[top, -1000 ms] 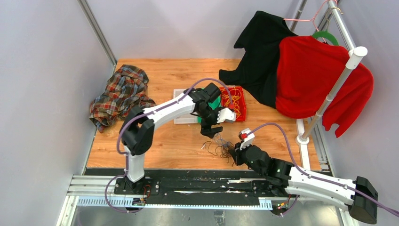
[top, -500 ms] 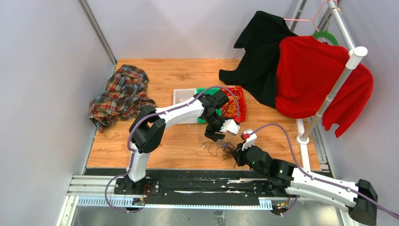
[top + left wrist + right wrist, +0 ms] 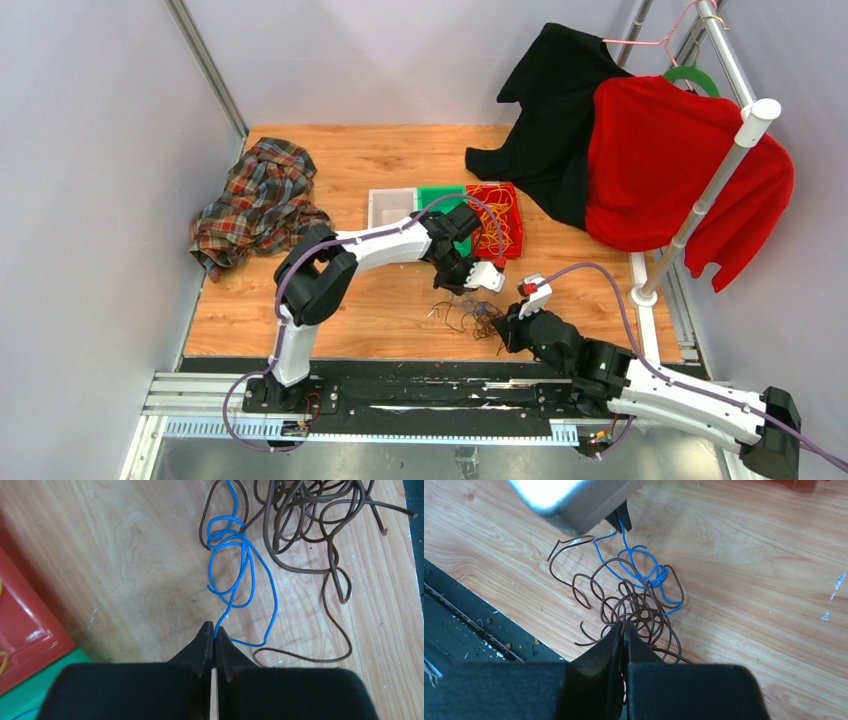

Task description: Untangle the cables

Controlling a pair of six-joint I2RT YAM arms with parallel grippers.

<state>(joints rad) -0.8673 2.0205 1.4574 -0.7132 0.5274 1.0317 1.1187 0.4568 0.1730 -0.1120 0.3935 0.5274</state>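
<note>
The cables lie as a small tangle [image 3: 470,318] on the wooden table near its front edge. It is a blue cable [image 3: 248,565] looped into a brown cable [image 3: 300,510]. My left gripper [image 3: 214,630] is shut on a strand of the blue cable at the tangle's far side. The right wrist view shows the left gripper's fingertips [image 3: 621,522] pinching that strand, with the blue cable [image 3: 644,560] running back into the knot. My right gripper [image 3: 623,625] is shut on a loop of the brown cable [image 3: 644,610] at the near side.
A red bin [image 3: 518,225] holding yellow wires, a green bin [image 3: 440,196] and a clear bin [image 3: 390,207] stand just behind the left gripper. A plaid shirt [image 3: 258,200] lies at the far left. Red and black garments [image 3: 680,160] hang on a rack at right. The black rail [image 3: 400,385] borders the near edge.
My left gripper has lowered to the tangle and closed on the blue cable. The right gripper has stayed shut on the brown cable, shifting only slightly.
</note>
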